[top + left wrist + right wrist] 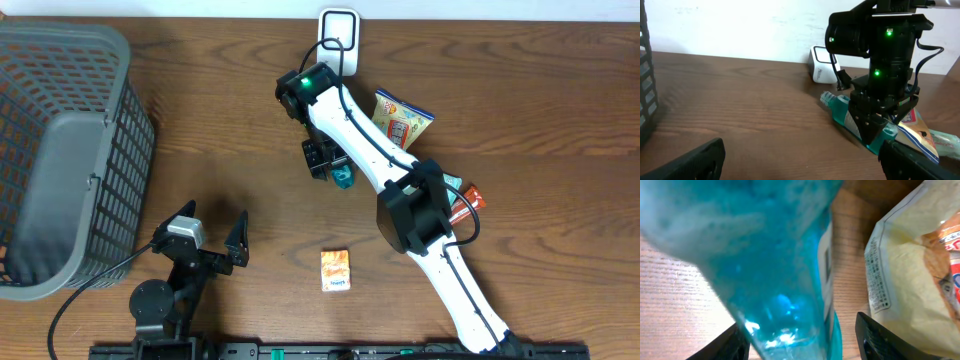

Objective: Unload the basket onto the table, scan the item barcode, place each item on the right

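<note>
A teal see-through bottle (pixel 343 177) lies on the wooden table, below the white scanner (pixel 339 35) that stands at the far edge. My right gripper (pixel 325 160) is down over the bottle. In the right wrist view the bottle (pixel 775 255) fills the space between the fingers, with a gap of bare wood between it and the right finger (pixel 885 340), so the jaws are open around it. The left wrist view shows the bottle (pixel 842 110) lying on its side under that gripper (pixel 872 132). My left gripper (pixel 212 228) rests wide open at the near left, with nothing in it.
A yellow snack bag (pixel 402 120) lies just right of the bottle, and a red packet (pixel 465 200) lies beyond the right arm. A small orange box (pixel 336 270) sits near the front centre. A grey mesh basket (pixel 60 150) fills the left side.
</note>
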You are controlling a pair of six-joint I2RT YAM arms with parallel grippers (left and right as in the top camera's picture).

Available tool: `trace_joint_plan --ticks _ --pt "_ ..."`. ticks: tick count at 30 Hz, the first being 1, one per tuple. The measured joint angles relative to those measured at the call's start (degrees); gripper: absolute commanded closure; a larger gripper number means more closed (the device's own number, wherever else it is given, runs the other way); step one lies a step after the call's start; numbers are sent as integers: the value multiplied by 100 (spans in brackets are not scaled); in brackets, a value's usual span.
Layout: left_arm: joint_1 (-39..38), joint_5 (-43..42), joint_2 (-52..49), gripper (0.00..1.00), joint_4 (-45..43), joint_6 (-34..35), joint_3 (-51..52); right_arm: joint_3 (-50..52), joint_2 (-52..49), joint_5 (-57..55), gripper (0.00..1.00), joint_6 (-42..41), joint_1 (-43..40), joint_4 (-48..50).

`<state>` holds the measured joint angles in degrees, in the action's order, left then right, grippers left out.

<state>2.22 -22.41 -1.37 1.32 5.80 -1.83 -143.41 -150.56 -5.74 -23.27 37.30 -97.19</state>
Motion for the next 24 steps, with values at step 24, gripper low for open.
trace_joint_plan --ticks 24 --pt "0 0 0 2 2 0 0 2227 3960 -413 1 -365 164 396"
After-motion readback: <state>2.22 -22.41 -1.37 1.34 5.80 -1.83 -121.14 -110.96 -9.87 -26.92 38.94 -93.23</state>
